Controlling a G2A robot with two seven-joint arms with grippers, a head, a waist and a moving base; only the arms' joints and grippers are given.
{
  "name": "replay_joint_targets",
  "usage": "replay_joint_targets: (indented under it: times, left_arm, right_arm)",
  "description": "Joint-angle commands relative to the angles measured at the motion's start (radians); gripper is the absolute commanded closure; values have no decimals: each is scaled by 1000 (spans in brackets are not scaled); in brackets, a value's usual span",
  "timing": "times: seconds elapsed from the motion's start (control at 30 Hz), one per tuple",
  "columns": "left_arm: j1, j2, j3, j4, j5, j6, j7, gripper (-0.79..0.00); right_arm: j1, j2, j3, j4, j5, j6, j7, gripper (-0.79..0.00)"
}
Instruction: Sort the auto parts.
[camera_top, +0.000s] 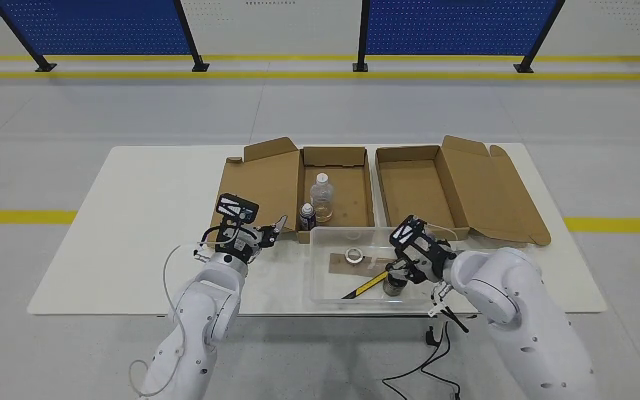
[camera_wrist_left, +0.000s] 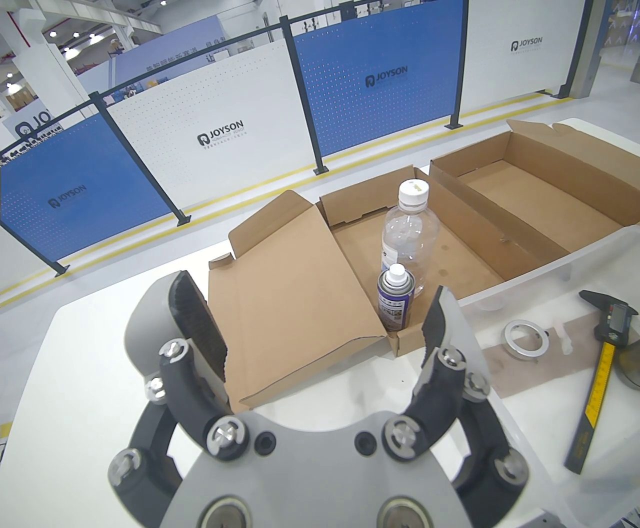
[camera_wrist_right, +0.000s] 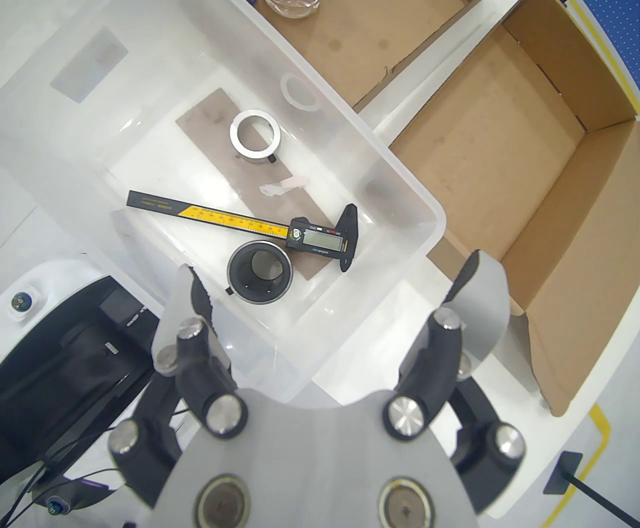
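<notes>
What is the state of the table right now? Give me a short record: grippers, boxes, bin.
Left gripper: open, holding nothing, above the table near the first box's flap
Right gripper: open, holding nothing, above a corner of the bin
First box: open; bottle and spray can stand inside
Second box: open, beside the first
Bin: clear; holds ring, caliper, dark cylinder

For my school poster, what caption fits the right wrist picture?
Open right gripper hovers over the corner of a plastic bin holding a caliper, ring and dark cylinder, beside a cardboard box.
</notes>
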Motion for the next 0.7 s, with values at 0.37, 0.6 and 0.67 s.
replay_joint_targets:
  times: [0.37, 0.6, 0.67]
  left_arm:
    - [0, 0, 0, 0, 0, 0, 0, -785]
    - [0, 0, 0, 0, 0, 0, 0, -785]
    - [0, 0, 0, 0, 0, 0, 0, -785]
  right_arm:
    - [-11, 5, 39, -22, 20, 2, -44, -785]
    - [54, 5, 45, -59, 35, 176, 189, -785]
    - [93, 4, 29, -57, 35, 196, 259, -785]
